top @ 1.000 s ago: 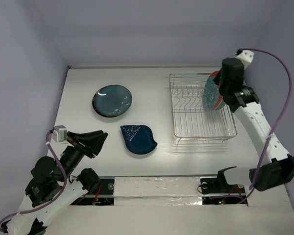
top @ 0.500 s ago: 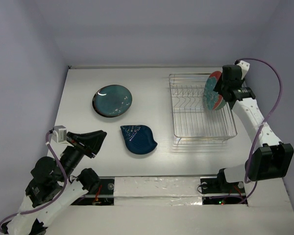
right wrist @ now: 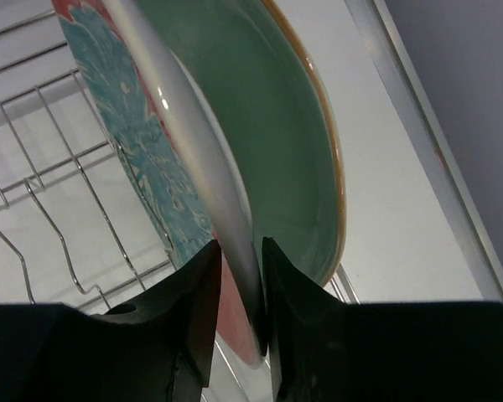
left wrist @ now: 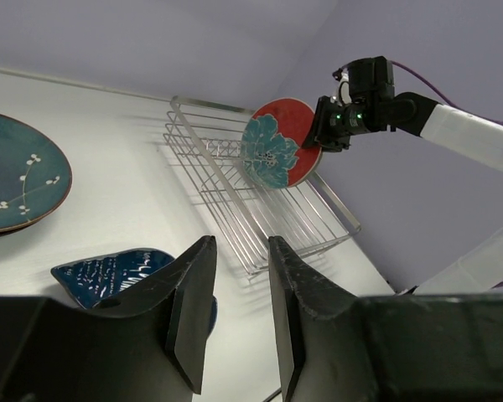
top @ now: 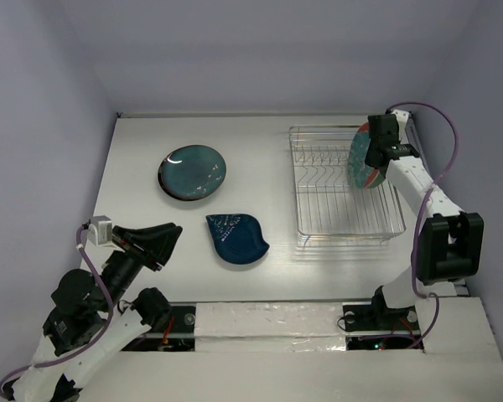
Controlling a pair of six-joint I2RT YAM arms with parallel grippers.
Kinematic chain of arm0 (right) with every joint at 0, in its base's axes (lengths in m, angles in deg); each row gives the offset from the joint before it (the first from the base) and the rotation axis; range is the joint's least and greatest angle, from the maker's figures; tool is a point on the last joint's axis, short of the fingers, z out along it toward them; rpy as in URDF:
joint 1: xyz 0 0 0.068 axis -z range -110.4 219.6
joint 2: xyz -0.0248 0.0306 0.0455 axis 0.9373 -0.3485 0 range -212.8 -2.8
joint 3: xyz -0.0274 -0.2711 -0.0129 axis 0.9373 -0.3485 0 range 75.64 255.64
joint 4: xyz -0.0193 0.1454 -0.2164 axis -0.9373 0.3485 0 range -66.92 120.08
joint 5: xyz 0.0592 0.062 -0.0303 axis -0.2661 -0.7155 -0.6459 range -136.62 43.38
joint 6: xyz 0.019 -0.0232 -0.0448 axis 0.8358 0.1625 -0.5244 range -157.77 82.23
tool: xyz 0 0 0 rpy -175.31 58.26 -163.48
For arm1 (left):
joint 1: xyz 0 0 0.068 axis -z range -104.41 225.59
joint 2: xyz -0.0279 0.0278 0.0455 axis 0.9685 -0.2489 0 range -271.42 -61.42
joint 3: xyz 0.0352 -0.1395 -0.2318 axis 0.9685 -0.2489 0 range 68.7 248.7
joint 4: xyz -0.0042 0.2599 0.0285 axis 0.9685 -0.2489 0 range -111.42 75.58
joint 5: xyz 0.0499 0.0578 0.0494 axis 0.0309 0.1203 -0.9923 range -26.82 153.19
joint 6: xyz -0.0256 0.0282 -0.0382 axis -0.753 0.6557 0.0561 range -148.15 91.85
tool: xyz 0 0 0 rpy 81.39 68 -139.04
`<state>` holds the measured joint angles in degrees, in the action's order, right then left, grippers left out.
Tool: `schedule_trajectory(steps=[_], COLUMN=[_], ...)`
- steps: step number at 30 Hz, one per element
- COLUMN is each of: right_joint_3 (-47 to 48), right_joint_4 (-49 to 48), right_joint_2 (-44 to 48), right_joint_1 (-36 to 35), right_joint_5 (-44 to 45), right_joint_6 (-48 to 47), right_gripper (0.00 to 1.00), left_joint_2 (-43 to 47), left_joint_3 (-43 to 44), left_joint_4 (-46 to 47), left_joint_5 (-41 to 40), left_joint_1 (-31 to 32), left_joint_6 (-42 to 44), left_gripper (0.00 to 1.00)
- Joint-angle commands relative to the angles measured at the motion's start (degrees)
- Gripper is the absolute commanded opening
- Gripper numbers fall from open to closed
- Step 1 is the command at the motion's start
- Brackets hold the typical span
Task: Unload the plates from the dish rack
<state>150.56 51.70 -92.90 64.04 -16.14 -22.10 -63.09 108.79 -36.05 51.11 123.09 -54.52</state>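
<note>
- Our left arm (top: 121, 268) is folded at the near left corner, with the wrist lifted and aimed toward the far right.
- Our left gripper (left wrist: 239, 301) holds nothing. Its two dark fingers stand parallel, with a narrow gap between them.
- Our right arm (top: 419, 188) reaches far back along the right side, with the elbow bent.
- Our right gripper (right wrist: 239, 285) pinches the rim of an upright plate (right wrist: 203, 167) between both fingers.
</note>
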Motion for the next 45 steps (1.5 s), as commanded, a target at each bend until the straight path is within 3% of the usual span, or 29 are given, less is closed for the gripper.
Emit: schedule_trajectory(steps=[1, 5, 10, 17, 25, 30, 33, 37, 40, 45], right_joint_3=[2.51, 2.34, 3.13, 8.66, 16.49, 12.3, 8.86, 5.07, 7.86, 16.65], right_joint_4=[-4.81, -4.72, -4.19, -2.88, -0.06, -5.32, -13.04, -28.66, -36.77, -40.13], right_joint_2=[1.77, 3.79, 6.25, 13.37, 21.28, 22.78, 21.21, 12.53, 3.41, -10.68], right_joint_1=[0.46, 0.46, 0.46, -0.06, -2.78, -7.42, -11.65, -19.11, -24.03, -30.2], right_joint_5=[1.07, 1.69, 3.53, 0.91, -5.25, -18.33, -24.4, -33.44, -37.59, -38.74], right_joint_6=[-3.79, -5.72, -9.41, -8.9, -1.0, 7.88, 14.38, 25.96, 31.51, 36.27], right_gripper=[0.31, 0.1, 0.0, 0.0, 0.0, 0.0, 0.0, 0.0, 0.0, 0.0], left_joint_2=[0.79, 0.79, 0.36, 0.0, 0.0, -0.26, -0.96, -2.19, -2.63, -3.16], left_joint_3=[-0.19, -0.28, -0.37, -0.37, -0.37, -0.46, -0.46, -0.37, -0.28, -0.28], left_joint_4=[3.17, 3.34, 3.52, 3.52, 3.52, 3.61, 3.43, 3.17, 2.99, 2.82], left_joint_5=[0.21, 0.21, 0.21, 0.21, 0.21, 0.21, 0.21, 0.21, 0.21, 0.21], left_joint_1=[-0.13, -0.13, -0.13, -0.13, -0.13, -0.13, -0.13, -0.13, -0.13, -0.13], left_joint_6=[0.71, 0.62, 0.88, 0.79, 0.62, 0.62, 0.53, 0.36, 0.18, 0.0], left_gripper=[0.28, 0.29, 0.3, 0.31, 0.32, 0.33, 0.34, 0.35, 0.35, 0.36])
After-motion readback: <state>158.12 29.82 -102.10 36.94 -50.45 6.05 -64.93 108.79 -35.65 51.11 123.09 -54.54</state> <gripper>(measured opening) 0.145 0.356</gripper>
